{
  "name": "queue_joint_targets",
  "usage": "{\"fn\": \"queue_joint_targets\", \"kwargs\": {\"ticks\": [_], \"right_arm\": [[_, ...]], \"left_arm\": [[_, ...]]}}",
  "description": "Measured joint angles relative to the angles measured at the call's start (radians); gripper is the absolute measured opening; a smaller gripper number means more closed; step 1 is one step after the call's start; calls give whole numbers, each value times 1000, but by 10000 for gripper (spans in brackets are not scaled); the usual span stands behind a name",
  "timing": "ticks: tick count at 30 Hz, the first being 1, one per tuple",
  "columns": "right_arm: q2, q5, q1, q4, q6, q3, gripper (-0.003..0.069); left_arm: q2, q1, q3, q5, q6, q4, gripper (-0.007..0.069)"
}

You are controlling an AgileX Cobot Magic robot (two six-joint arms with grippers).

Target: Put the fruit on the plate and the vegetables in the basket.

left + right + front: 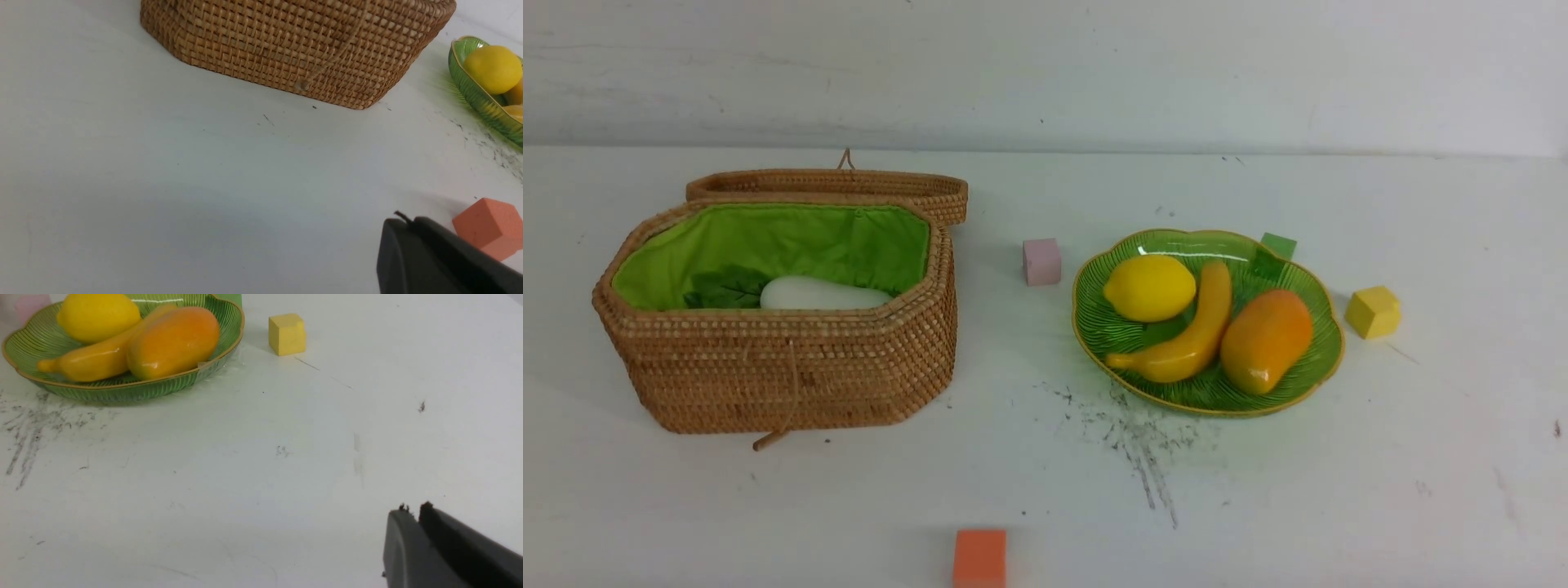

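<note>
Black left gripper (402,222) low over table, jaws clenched, empty | right gripper (412,510) low, jaws seemingly clenched, empty

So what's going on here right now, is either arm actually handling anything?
Neither arm holds anything. The left gripper and right gripper sit shut and empty, low over the bare table. The lemon, banana and mango lie together on the plate. The basket stands open with the white radish inside; any other vegetables in it are hidden by its wall. Foam cubes lie scattered around.
</note>
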Motion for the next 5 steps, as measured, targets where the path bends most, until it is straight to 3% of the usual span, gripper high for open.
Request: {"fn": "queue_joint_targets", "kwargs": {"ticks": [5], "right_arm": [[0,0,0,0,0,0,62]], "left_arm": [[0,0,0,0,0,0,4]]}}
